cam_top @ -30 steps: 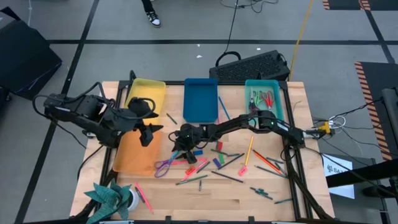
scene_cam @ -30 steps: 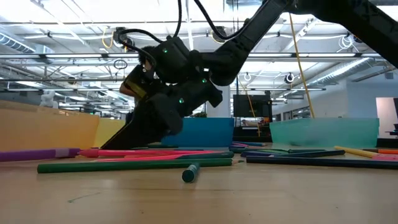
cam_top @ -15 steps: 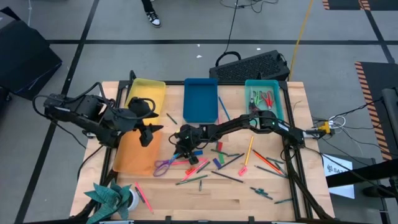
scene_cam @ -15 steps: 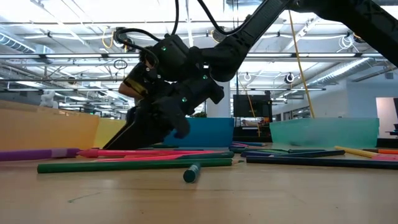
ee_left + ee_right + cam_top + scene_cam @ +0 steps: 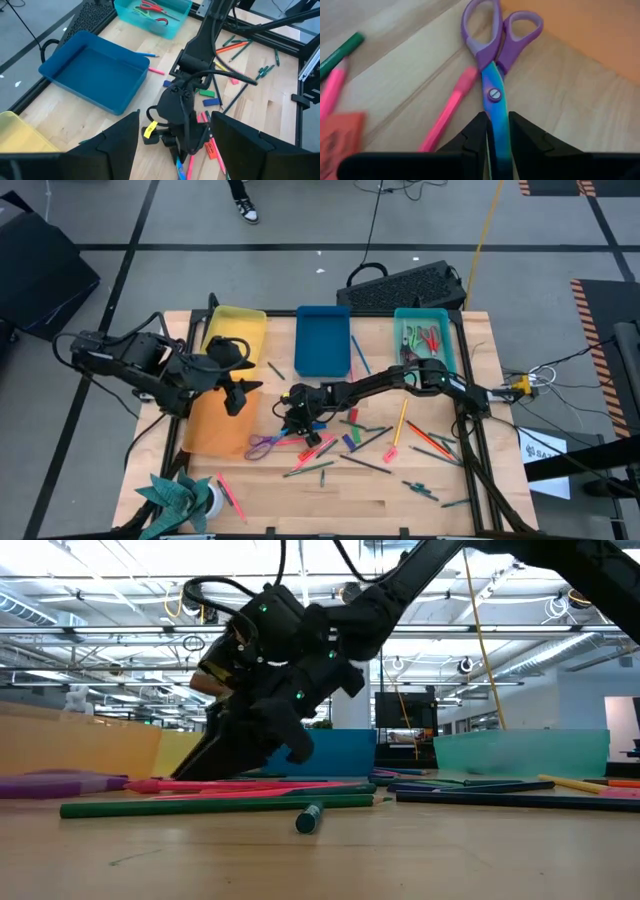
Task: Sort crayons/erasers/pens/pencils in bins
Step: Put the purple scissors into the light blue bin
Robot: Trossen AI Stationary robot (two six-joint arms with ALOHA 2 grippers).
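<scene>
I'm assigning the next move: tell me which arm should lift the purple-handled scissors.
Right. The right hand is shut on the blade of the scissors, low at the table's middle beside the orange bin. The left hand hangs open above that bin, gripping nothing.

Right hand (image 5: pixel 497 131) nearly closed, left hand (image 5: pixel 175 132) spread.

The right arm (image 5: pixel 390 383) reached across the middle of the table (image 5: pixel 300 505), barring the way between the bins (image 5: pixel 322 340) and the scattered sticks (image 5: pixel 365 442). Bare wood lay open along the middle of the near edge, with a teal paper shape (image 5: pixel 178 498) at the left corner.
</scene>
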